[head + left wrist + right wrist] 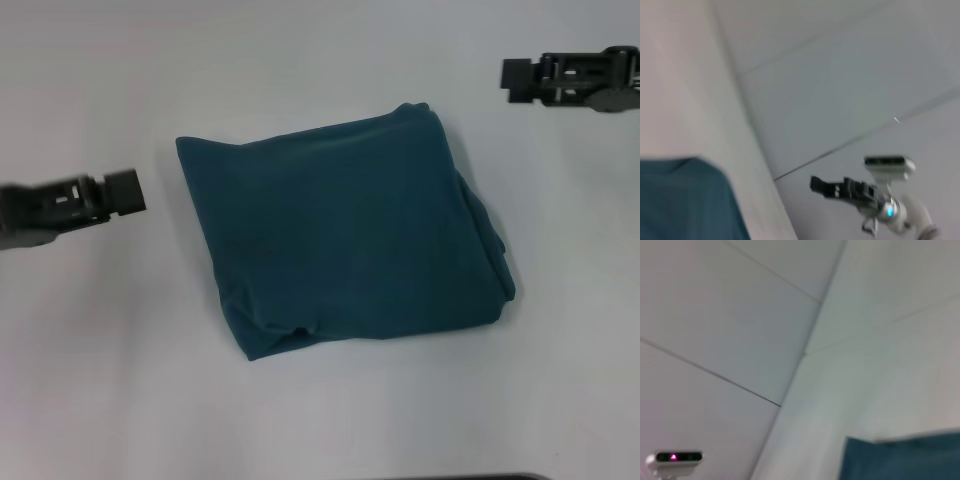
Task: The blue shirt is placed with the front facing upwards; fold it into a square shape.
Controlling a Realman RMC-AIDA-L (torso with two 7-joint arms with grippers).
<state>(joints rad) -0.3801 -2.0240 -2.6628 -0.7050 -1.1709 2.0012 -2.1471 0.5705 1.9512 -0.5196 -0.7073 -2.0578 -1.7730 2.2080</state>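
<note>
The blue shirt point(340, 230) lies folded into a rough square in the middle of the white table point(100, 390), with no lettering showing and a few bunched layers along its right edge. One corner of the blue shirt point(685, 200) shows in the left wrist view and another part of the blue shirt point(900, 460) in the right wrist view. My left gripper point(135, 190) hovers just left of the shirt, apart from it. My right gripper point(508, 78) hangs at the far right, clear of the shirt's top corner, and the right gripper point(815, 184) also shows far off. Neither holds cloth.
Bare white table surrounds the shirt on all sides. A dark edge point(480, 477) shows at the table's near side. A white sensor bar point(675, 458) sits low in the right wrist view.
</note>
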